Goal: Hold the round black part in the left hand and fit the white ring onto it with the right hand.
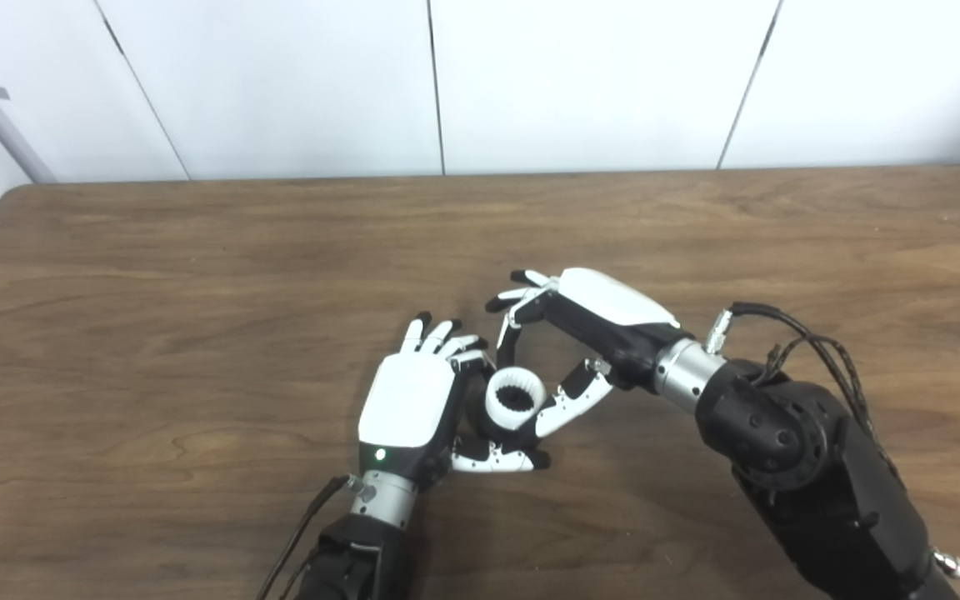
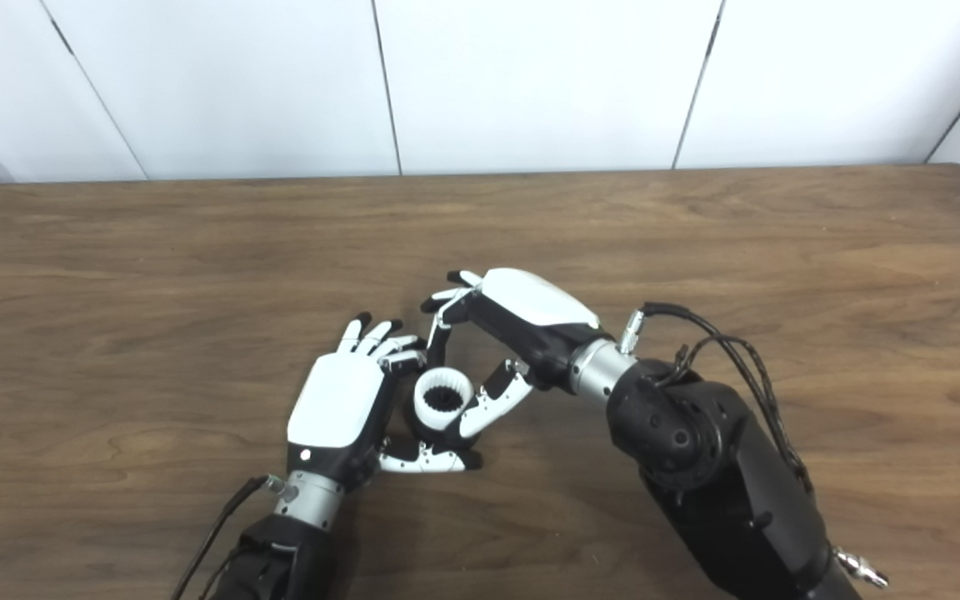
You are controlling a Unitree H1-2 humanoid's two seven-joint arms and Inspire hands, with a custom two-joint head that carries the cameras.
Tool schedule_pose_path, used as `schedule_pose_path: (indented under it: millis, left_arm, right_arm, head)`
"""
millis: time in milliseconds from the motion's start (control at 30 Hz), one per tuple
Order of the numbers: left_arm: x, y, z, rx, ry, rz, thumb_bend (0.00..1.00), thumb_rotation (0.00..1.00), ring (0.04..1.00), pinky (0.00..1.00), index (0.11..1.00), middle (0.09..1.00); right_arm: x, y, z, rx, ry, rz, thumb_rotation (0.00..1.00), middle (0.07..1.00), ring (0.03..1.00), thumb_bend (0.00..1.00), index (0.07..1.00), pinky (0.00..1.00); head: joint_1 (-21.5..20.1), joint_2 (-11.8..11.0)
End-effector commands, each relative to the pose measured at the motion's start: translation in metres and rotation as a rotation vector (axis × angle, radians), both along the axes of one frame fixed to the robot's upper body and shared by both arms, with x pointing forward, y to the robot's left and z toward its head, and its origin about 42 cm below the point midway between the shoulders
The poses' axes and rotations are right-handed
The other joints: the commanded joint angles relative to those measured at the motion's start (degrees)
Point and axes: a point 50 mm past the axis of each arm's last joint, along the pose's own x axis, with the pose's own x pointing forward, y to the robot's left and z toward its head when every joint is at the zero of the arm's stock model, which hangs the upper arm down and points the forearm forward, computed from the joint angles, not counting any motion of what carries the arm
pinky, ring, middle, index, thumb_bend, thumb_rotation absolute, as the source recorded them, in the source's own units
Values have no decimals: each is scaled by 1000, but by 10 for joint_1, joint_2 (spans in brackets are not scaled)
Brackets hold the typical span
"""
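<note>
Just below the middle of the frame, the left hand [image 1: 409,400] rests low over the brown wooden surface [image 1: 197,275], its white back turned up and its fingers stretched up the frame beside the round black part [image 1: 480,421], of which only dark edges show beneath and beside the ring. The white ring [image 1: 515,400] sits on top of that part, its toothed inner rim facing up around a dark centre. The left thumb lies flat along the surface just under the ring. The right hand [image 1: 588,333] comes in from the lower right, its arm [image 1: 788,442] crossing the corner of the frame with black cables [image 1: 822,350] looping off the wrist. Its fingers arch over the far side of the ring and its thumb reaches in from the right; whether they press the ring or merely bracket it cannot be told. Pale wall panels [image 1: 597,83] fill the top of the frame.
</note>
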Motion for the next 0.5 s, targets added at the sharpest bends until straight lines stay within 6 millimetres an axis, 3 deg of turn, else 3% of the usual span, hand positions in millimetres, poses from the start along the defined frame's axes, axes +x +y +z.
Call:
schedule_pose_path:
  millis: [0, 467]
  left_arm:
    - [-1, -3, -1, 28, 15, -16, 525, 62, 906, 1000, 486, 789]
    - [-2, -5, -3, 15, 9, -20, 525, 61, 903, 1000, 485, 785]
  right_arm:
    - [3, 4, 9, 13, -59, 9, 134, 866, 994, 525, 482, 1000]
    - [9, 2, -2, 16, -75, -11, 133, 862, 997, 524, 482, 1000]
  head:
    - [1, 0]
    - [-2, -8]
